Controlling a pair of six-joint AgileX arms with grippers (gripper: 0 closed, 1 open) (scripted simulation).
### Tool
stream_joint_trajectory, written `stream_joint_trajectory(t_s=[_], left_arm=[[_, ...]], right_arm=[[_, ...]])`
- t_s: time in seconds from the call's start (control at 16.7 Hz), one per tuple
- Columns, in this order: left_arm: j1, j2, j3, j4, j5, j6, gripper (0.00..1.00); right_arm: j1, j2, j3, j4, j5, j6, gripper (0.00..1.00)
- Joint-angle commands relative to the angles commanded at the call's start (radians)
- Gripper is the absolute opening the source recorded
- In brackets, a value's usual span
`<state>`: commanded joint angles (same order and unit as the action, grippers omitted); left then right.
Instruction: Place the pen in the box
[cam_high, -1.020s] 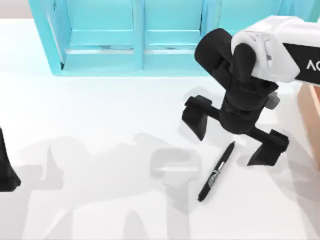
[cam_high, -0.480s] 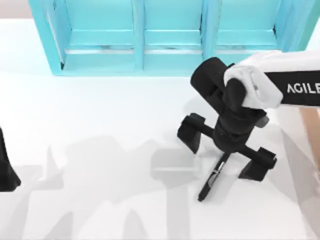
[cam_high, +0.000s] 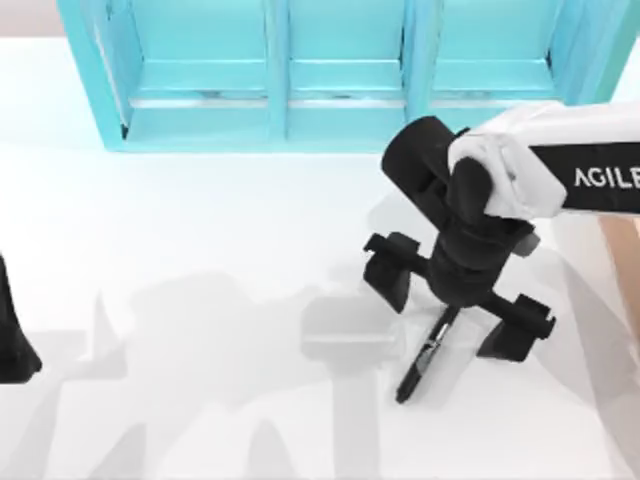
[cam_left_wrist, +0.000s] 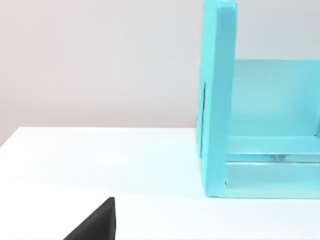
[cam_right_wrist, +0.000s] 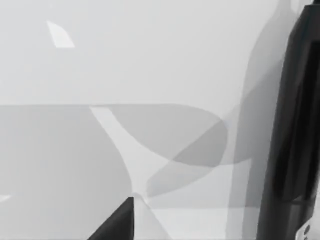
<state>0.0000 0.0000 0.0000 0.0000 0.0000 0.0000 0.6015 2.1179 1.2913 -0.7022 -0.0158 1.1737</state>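
Note:
The slim black pen (cam_high: 425, 355) lies slantwise on the white table, right of centre. My right gripper (cam_high: 455, 298) hangs directly over its upper end, open, with one finger (cam_high: 388, 270) on each side of the pen and nothing held. The wrist hides the pen's top part. In the right wrist view the pen (cam_right_wrist: 292, 125) runs as a dark bar close to the camera, beside one fingertip (cam_right_wrist: 116, 224). A sliver of the tan box (cam_high: 630, 260) shows at the table's right edge. My left gripper (cam_high: 12, 340) rests parked at the left edge.
A big turquoise shelf unit (cam_high: 300, 80) stands along the back of the table, and its end wall (cam_left_wrist: 217, 100) shows in the left wrist view. White tabletop (cam_high: 200, 250) spreads between the two arms.
My right gripper came down and toward the front-left until it straddled the pen's upper end. Its fingers have drawn slightly closer together. The pen and the left arm have not moved.

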Motion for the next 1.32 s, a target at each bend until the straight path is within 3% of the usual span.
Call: stream_joint_trajectory(t_s=[0.48,0.96,1.02,1.32], left_arm=[[0.0,0.0,0.0,0.0,0.0,0.0,1.0],[0.0,0.0,0.0,0.0,0.0,0.0,1.0],[0.0,0.0,0.0,0.0,0.0,0.0,1.0],[0.0,0.0,0.0,0.0,0.0,0.0,1.0]], right_arm=[[0.0,0.0,0.0,0.0,0.0,0.0,0.02],[0.0,0.0,0.0,0.0,0.0,0.0,0.0],[-0.004,-0.078,0.008,-0.096,0.03,-0.037,0.0],[0.0,-0.113,0.095,-0.212,0.03,-0.039,0.0]])
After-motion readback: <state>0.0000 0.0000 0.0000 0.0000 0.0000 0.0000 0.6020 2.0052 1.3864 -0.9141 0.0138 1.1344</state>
